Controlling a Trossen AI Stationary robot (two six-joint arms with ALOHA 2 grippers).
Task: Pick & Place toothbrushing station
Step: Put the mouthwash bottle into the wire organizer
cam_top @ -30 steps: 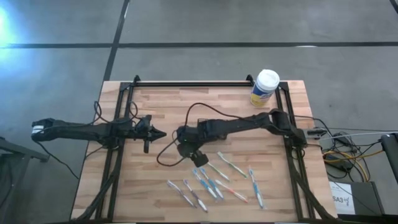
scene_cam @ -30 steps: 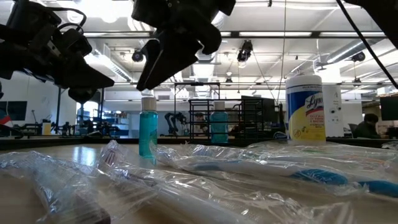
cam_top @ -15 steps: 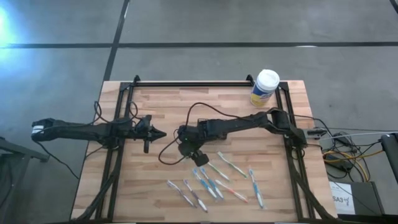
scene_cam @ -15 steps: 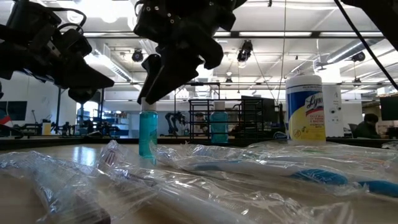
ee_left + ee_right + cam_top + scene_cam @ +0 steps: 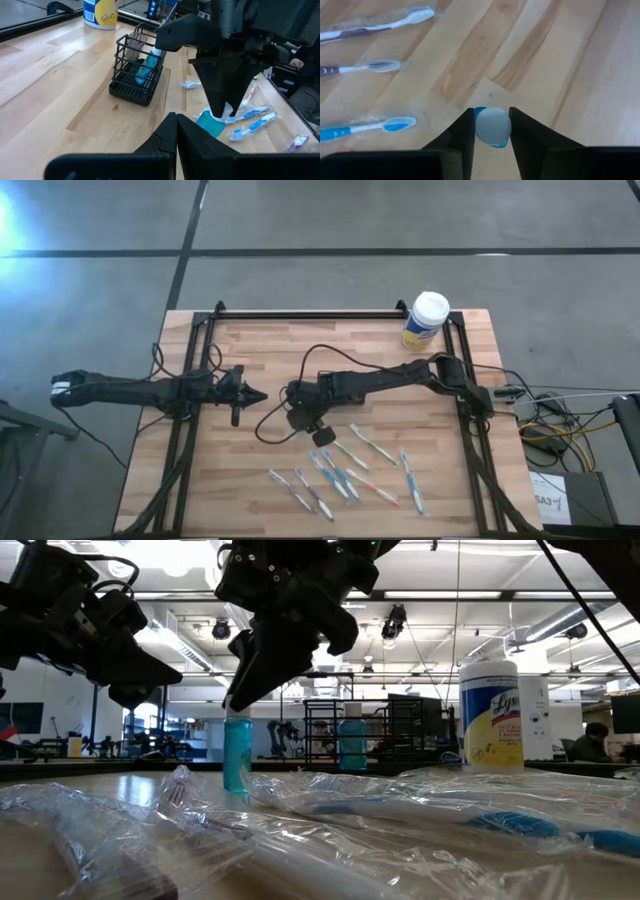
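The right arm reaches across to mid-table, its right gripper (image 5: pixel 490 131) pointing down at an angle with fingers (image 5: pixel 464 131) narrowly parted, while the left arm waits at the left, left gripper (image 5: pixel 176 131) closed.

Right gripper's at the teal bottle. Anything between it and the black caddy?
Nothing visible. The right gripper is closed on the teal bottle, and only bare table lies between it and the black caddy. One small wrapped item lies just beside that path. The left gripper waits shut, aside.
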